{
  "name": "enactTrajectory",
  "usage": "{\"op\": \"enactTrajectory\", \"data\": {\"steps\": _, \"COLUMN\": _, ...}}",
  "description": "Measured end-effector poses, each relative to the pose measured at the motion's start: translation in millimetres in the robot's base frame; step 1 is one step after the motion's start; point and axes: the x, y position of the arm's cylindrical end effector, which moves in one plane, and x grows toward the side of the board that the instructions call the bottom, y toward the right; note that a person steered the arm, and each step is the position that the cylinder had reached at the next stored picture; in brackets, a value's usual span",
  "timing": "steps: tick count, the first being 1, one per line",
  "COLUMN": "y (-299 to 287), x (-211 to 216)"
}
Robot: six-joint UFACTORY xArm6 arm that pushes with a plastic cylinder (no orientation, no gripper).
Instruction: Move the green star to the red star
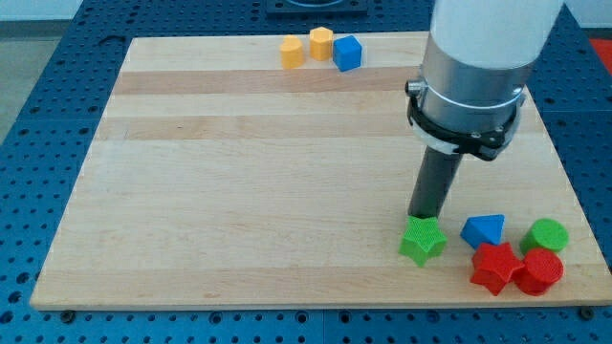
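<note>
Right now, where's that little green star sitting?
The green star sits near the board's bottom edge, toward the view's right, directly below my tip, with the blue triangle and red star to its right.

arm (488, 48) cut off at top — upper part unseen
</note>
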Motion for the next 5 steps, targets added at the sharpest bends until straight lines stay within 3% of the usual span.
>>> {"op": "enactTrajectory", "data": {"steps": 2, "y": -8.6, "x": 23.9}}
{"op": "enactTrajectory", "data": {"steps": 5, "y": -115.1, "x": 1.0}}
